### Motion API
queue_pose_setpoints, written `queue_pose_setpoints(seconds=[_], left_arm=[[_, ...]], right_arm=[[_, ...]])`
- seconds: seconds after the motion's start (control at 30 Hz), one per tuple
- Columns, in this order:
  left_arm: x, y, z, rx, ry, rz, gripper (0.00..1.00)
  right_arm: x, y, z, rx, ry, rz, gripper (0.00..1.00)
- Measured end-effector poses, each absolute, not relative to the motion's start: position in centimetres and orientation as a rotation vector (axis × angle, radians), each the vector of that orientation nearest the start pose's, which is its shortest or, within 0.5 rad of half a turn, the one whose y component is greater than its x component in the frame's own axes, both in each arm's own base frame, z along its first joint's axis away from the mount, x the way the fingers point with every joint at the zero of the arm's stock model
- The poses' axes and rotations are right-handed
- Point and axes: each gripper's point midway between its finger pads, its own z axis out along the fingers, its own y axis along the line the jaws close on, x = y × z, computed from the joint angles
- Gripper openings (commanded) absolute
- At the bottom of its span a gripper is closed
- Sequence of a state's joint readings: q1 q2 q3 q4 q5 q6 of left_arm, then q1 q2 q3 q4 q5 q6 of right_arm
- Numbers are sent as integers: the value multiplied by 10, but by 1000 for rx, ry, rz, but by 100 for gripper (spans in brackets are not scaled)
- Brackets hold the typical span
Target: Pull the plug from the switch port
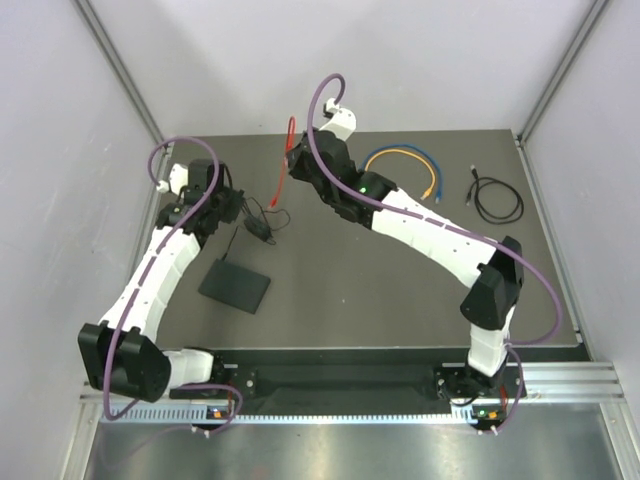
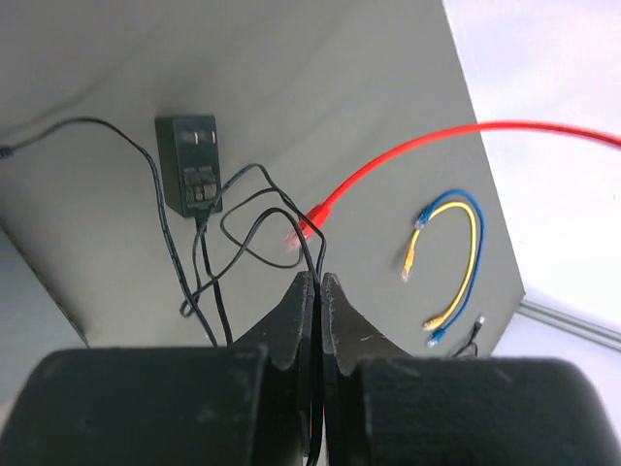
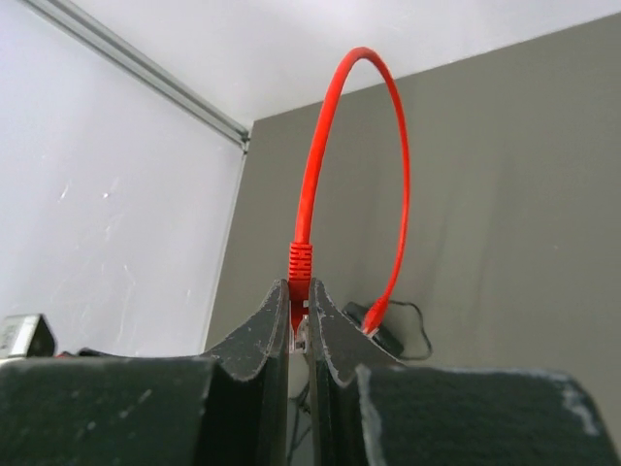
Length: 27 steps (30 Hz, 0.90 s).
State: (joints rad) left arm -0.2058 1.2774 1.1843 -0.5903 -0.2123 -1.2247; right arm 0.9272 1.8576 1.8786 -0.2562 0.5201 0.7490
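Note:
The switch (image 1: 235,285), a flat black slab, lies on the dark mat at the front left, apart from both grippers. My right gripper (image 3: 301,283) is shut on the red plug (image 3: 300,260) of a red cable (image 1: 283,180), held up in the air at the mat's back (image 1: 293,160). From there the cable arches over, and its other plug (image 3: 376,316) hangs free by the power adapter (image 1: 262,230). My left gripper (image 2: 319,277) is shut on the adapter's thin black cord (image 2: 312,254), left of the adapter (image 1: 237,205). A thin black cord runs toward the switch's far edge.
A blue and yellow cable pair (image 1: 405,160) curls at the back middle, and a coiled black cable (image 1: 495,198) lies at the back right. White walls with metal rails close in the mat on three sides.

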Motion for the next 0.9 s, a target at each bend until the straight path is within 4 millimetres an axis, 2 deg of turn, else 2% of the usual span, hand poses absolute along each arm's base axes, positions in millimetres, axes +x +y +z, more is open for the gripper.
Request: queue_pose_setpoints(seconds=[0.2,0.3,0.4,0.5,0.57,0.63,0.9], left_arm=[[365,-74,238,-1164,1932,-505,0],[365,-72,237,-1103,1958,-474,0],[370,-72,236,-1014,2004,-433,0],[382,-77,240,-894,2055,-420,0],[389,-82,242,-830,2084,-421,0],[393,-87,241,-779,2110,-430,0],[394,-106,231,-665,2200,-519,0]], right_arm=[[394,400,337,222,1848,723,0],[400,380,338,183,1835,727,0],[408,343,332,146,1826,784,0],[435,289,325,167,1811,834,0],[454,253,313,189,1807,849,0],[465,230,299,205,1822,876,0],[483,188,251,190,1897,1093,0]])
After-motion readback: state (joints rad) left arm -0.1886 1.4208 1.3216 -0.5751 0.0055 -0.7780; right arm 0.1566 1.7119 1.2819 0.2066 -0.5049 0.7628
